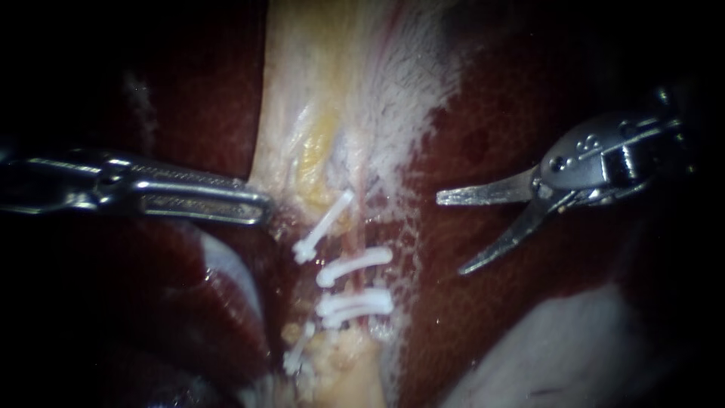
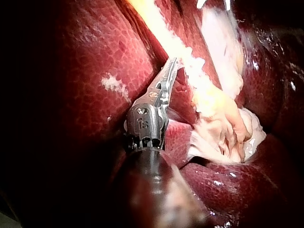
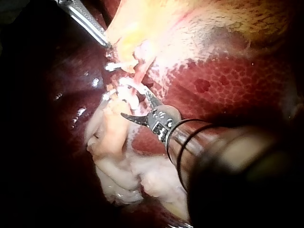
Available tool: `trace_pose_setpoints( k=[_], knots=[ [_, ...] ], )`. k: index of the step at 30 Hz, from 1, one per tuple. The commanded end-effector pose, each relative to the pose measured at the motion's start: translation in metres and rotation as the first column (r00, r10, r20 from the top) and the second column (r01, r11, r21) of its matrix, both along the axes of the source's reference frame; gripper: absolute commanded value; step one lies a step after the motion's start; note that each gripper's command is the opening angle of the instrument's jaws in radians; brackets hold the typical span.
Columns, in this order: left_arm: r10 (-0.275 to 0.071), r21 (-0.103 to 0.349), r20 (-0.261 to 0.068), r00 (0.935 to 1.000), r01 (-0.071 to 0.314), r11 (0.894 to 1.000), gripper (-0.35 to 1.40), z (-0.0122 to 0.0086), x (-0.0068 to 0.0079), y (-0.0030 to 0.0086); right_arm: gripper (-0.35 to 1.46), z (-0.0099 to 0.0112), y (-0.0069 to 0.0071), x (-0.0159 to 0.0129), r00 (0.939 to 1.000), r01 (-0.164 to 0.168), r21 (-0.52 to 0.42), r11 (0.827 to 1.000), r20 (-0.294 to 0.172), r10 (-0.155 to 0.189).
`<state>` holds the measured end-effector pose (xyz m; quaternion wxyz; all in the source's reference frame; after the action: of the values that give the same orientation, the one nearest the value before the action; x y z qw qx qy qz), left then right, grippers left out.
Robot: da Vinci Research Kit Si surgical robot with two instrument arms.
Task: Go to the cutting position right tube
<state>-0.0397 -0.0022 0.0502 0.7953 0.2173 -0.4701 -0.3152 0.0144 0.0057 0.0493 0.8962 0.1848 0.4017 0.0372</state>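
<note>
Endoscope view: left instrument (image 1: 253, 205) comes in level from the left, jaws narrow, pinched on the near edge of the pale tissue band (image 1: 332, 91) that runs down the middle of the dark red liver (image 1: 483, 136). Left wrist view confirms it: left instrument (image 2: 170, 69) lies with jaws closed along the yellow-white band (image 2: 209, 97), liver (image 2: 80, 61) bulging beside the shaft. Below the grip, four white clips: upper clip (image 1: 323, 227) slanted, two middle clips (image 1: 353, 264) roughly level and stacked close, lowest clip (image 1: 298, 349) slanted near the frame edge. Right tube (image 1: 361, 221) shows as a thin pink strand running down under the two middle clips. Right instrument (image 1: 449, 234) enters from the right, blade-like jaws spread wide, nothing between them, hanging over bare liver to the right of the clips and apart from the tube; blade tips point toward the clip stack. Right wrist view: right instrument (image 3: 134, 103) open, tips near the clips (image 3: 118, 66) and the pink strand (image 3: 140, 76); contact cannot be judged there. Left instrument (image 3: 90, 26) visible beyond, at the band's edge.
</note>
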Motion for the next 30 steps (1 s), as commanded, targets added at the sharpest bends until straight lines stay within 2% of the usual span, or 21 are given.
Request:
trace_pose_setpoints(
  k=[1,5,9,13,16,17,19,27,30],
  knots=[
    [0.000,0.000,0.000,1.0000,0.000,1.000,-0.35,0.0000,0.0000,0.0000,1.44,0.0003,-0.0002,0.0000,1.0000,0.001,-0.002,1.000,0.001,-0.001],
    [0.001,0.005,0.003,1.0000,-0.001,1.000,-0.35,-0.0008,0.0002,0.0005,1.42,0.0012,-0.0009,0.0001,0.9999,-0.007,0.044,0.999,0.010,0.006],
    [-0.001,0.015,0.005,1.0000,0.001,1.000,-0.35,-0.0027,0.0009,0.0019,1.39,0.0027,-0.0023,0.0001,0.9989,-0.016,0.122,0.992,0.045,0.011],
    [-0.023,0.014,0.013,0.9997,0.022,1.000,-0.35,-0.0052,0.0021,0.0035,1.28,0.0049,-0.0041,0.0003,0.9974,0.002,0.195,0.981,0.070,-0.016],
    [-0.032,0.007,0.020,0.9993,0.032,0.999,-0.35,-0.0070,0.0027,0.0042,1.17,0.0063,-0.0052,0.0008,0.9963,0.011,0.254,0.967,0.080,-0.033],
    [-0.034,0.002,0.022,0.9992,0.034,0.999,-0.35,-0.0075,0.0028,0.0043,1.10,0.0068,-0.0054,0.0010,0.9954,0.024,0.289,0.957,0.082,-0.050],
    [-0.038,-0.002,0.029,0.9989,0.038,0.999,-0.35,-0.0085,0.0028,0.0043,0.91,0.0073,-0.0058,0.0014,0.9942,0.025,0.323,0.946,0.091,-0.058],
    [-0.041,-0.016,0.031,0.9987,0.041,0.999,-0.35,-0.0107,0.0023,0.0037,0.65,0.0096,-0.0070,0.0037,0.9887,0.029,0.397,0.917,0.123,-0.085],
    [-0.041,-0.016,0.031,0.9987,0.042,0.999,-0.35,-0.0108,0.0023,0.0037,0.54,0.0102,-0.0071,0.0044,0.9899,0.021,0.422,0.906,0.118,-0.078]
  ],
)
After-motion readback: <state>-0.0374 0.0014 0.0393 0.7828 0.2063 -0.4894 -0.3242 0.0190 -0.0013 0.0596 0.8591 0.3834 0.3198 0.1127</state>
